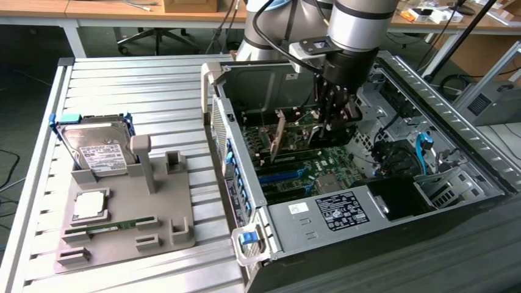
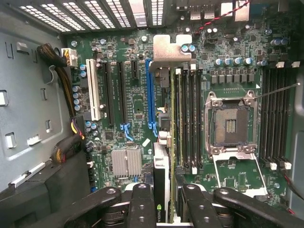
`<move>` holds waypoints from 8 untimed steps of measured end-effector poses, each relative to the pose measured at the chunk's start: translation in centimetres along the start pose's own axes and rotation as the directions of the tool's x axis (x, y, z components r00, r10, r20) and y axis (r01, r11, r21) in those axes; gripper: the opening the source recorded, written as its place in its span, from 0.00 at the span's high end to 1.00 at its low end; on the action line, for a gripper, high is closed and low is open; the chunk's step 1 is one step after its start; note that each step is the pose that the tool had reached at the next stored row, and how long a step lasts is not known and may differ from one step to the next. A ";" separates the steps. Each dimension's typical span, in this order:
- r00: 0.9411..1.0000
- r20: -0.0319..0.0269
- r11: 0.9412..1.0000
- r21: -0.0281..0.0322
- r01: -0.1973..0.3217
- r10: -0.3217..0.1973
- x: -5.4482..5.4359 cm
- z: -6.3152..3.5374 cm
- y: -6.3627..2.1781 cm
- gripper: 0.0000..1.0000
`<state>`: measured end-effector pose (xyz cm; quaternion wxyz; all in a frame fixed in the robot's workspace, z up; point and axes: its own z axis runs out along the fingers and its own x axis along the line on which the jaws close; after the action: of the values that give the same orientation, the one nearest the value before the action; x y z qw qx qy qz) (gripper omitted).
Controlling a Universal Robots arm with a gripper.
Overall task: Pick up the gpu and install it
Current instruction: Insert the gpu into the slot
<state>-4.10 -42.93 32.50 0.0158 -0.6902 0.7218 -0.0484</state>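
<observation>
Silver-grey cylindrical arm (image 1: 358, 24) with a black cable (image 1: 255, 27), ending in a black, screw-studded claw (image 2: 167, 209).

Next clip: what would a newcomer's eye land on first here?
The robot arm reaching into the open computer case, on the exterior view's right. Its tool grips a graphics card edge-on above the green motherboard. On the exterior view's left, a hard drive rests in a grey holder.

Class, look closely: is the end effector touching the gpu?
Touching. In the wrist view the end effector clamps the gpu edge-on, fingers against both faces.
</observation>
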 end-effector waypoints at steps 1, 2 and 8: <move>1.000 0.000 1.000 0.000 0.000 0.000 0.0 0.02 0.00 0.73; 1.000 0.000 1.000 0.000 0.000 0.000 0.0 0.06 0.01 0.73; 1.000 0.000 1.000 0.000 0.000 0.000 0.0 0.32 0.18 0.73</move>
<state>-4.25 -42.93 32.17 0.0157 -0.6902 0.7218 -0.0486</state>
